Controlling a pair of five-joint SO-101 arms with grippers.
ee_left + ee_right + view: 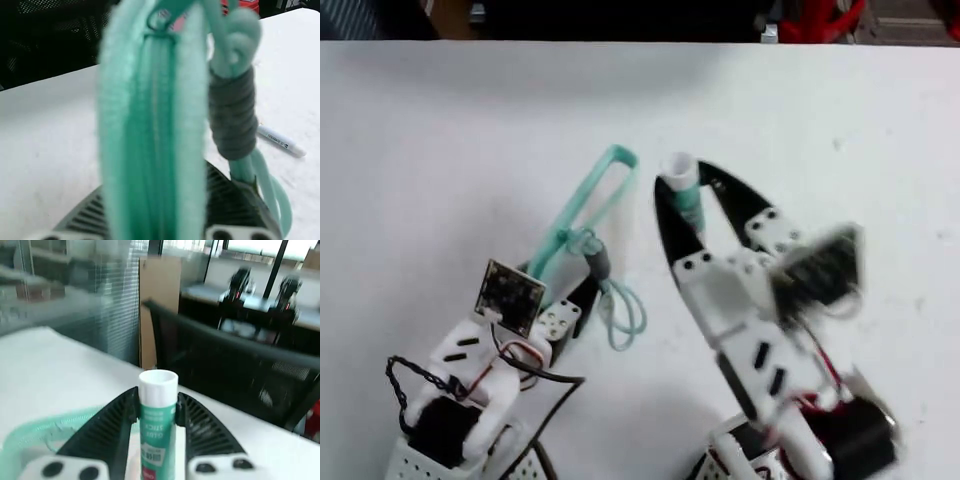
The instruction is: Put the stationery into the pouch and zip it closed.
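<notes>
Right of centre in the high view, my right tool (683,178) is clenched round the body of the glue stick (686,202), light, stiff and likely slick, while my left tool (565,285) pinches one end of the soft, floppy pouch (582,215), held on edge just left.

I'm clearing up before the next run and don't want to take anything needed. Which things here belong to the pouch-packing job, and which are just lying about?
Part of the job:
teal pouch
glue stick
white pen

Just lying about:
black chair
cardboard sheet
</notes>
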